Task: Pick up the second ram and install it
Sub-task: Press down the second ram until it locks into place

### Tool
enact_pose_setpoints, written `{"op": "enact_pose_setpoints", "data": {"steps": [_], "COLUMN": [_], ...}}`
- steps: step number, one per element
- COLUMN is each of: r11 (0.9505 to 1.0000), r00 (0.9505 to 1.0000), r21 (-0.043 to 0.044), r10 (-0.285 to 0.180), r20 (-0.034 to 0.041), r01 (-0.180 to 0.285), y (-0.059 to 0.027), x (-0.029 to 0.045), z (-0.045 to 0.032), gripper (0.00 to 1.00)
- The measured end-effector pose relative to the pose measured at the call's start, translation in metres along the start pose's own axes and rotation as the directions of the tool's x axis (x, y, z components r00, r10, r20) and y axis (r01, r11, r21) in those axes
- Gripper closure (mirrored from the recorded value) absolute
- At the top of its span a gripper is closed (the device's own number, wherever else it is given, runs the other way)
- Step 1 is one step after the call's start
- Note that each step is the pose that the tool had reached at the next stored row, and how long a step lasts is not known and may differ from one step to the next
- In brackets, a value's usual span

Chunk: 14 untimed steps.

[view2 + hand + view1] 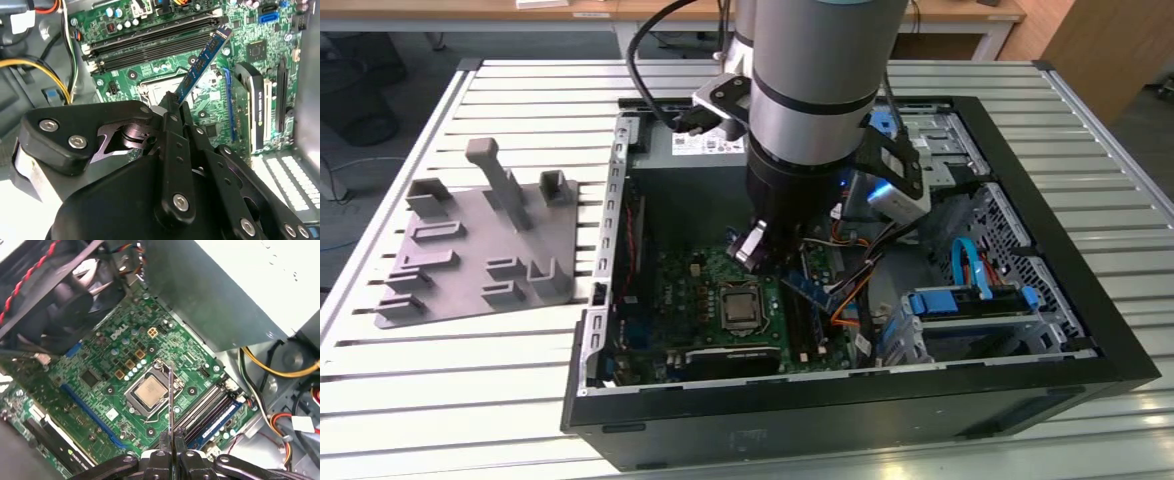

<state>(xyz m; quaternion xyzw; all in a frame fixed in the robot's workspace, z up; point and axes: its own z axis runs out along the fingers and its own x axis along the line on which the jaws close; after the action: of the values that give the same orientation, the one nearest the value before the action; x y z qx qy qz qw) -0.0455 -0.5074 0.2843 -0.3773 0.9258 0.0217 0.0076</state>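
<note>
Got the second ram [205, 60] pinched in the gripper [172, 107], jaws narrow, closed on one end of the stick, rest poking out free past the tips. Sits mid-frame in the exterior view, inside the open PC case [854, 415], over the motherboard [107, 360] close to the CPU socket [149, 391]. Not seated yet, clear air btwn stick and board in both wrist views.

For a clean seat, imo:
- Square the long edge up w/ the DIMM slots [150, 42] first. Looks angled across them in the second wrist view.
- Match notch to slot key and check end latches are open (can't tell from here).
- Press straight down, even load along the length, no rocking.
- Go slow: end grip = long lever, prob prone to pivoting in the jaws.
- Keep off the yellow cable [272, 371] just beside the slots.

Materials:
- Stick: thin flat rigid PCB, blue-green sheen, row of small dark chips; edge-on a mere hairline in the first wrist view.
- Slots: long, narrow, black plastic, one blue.
- Board: green, matte, dense w/ small caps.
- Socket: square, shiny bare-metal lid.
- Case: dark sheet metal.
- Counter [454, 400]: pale, slatted.
- Gray holder tray [467, 270] at the exterior view's left: blocky moulded plastic.
</note>
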Motion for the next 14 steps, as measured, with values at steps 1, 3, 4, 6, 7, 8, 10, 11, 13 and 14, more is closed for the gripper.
{"op": "enact_pose_setpoints", "data": {"steps": [1, 3, 4, 6, 7, 8, 10, 11, 13, 14], "r11": [0.9999, 0.9991, 0.9985, 0.9963, 0.9949, 0.9933, 0.9891, 0.9868, 0.9815, 0.9783], "r00": [0.9999, 0.9991, 0.9985, 0.9963, 0.9949, 0.9933, 0.9891, 0.9868, 0.9815, 0.9783], "r21": [0.0004, 0.0012, 0.0016, 0.0025, 0.0029, 0.0033, 0.0042, 0.0044, 0.0052, 0.0056], "r10": [0.014, 0.041, 0.055, 0.086, 0.101, 0.116, 0.147, 0.162, 0.191, 0.207], "r20": [0.0005, 0.0015, 0.002, 0.0032, 0.0036, 0.0042, 0.0053, 0.006, 0.0071, 0.0077], "r01": [-0.014, -0.041, -0.055, -0.086, -0.101, -0.116, -0.147, -0.162, -0.191, -0.207], "y": [0.0, 0.0, 0.0, 0.0, 0.0, 0.0, 0.0, 0.0, 0.0, 0.0], "x": [0.0, 0.0, 0.0, 0.0, 0.0, 0.0, 0.0, 0.0, 0.0, 0.0], "z": [0.0001, 0.0001, 0.0001, 0.0002, 0.0002, 0.0002, 0.0002, 0.0003, 0.0003, 0.0003], "gripper": [0.86, 0.86, 0.86, 0.86, 0.86, 0.86, 0.86, 0.86, 0.86, 0.86]}}
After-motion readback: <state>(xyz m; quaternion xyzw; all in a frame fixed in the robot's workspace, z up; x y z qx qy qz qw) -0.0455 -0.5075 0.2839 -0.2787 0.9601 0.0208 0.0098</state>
